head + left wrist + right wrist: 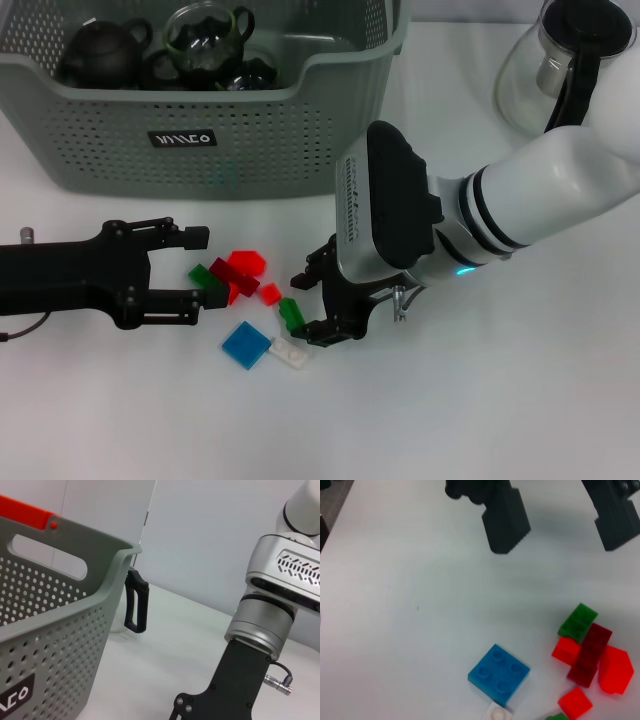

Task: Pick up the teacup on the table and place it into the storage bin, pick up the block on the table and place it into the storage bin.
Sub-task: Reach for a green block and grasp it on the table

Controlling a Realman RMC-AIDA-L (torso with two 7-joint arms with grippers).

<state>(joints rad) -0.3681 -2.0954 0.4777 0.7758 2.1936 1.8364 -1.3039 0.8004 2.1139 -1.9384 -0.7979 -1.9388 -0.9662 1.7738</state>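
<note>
A white desk is seen from above. At its far side stands the grey-green storage bin, in which a dark teapot and a glass teapot are already held. No teacup can be made out with certainty.

Near the middle of the desk a cluster of small toy blocks is scattered: a blue block, a white block, red blocks, a dark red block and two green blocks.

The right hand is lowered over the cluster's right edge, fingers spread, with one green block between or just beside them; nothing is gripped yet. The left hand is raised above the desk at the cluster's left side, its fingers also parted and empty.

The step in hand is judged to be picking up a block. It is best done by centring the right hand's fingers on one block only, so that neighbours are not dragged, and by closing squarely on its flat sides before lifting.

A black label with white lettering is fixed to the bin's front wall; its letters cannot be read reliably.
</note>
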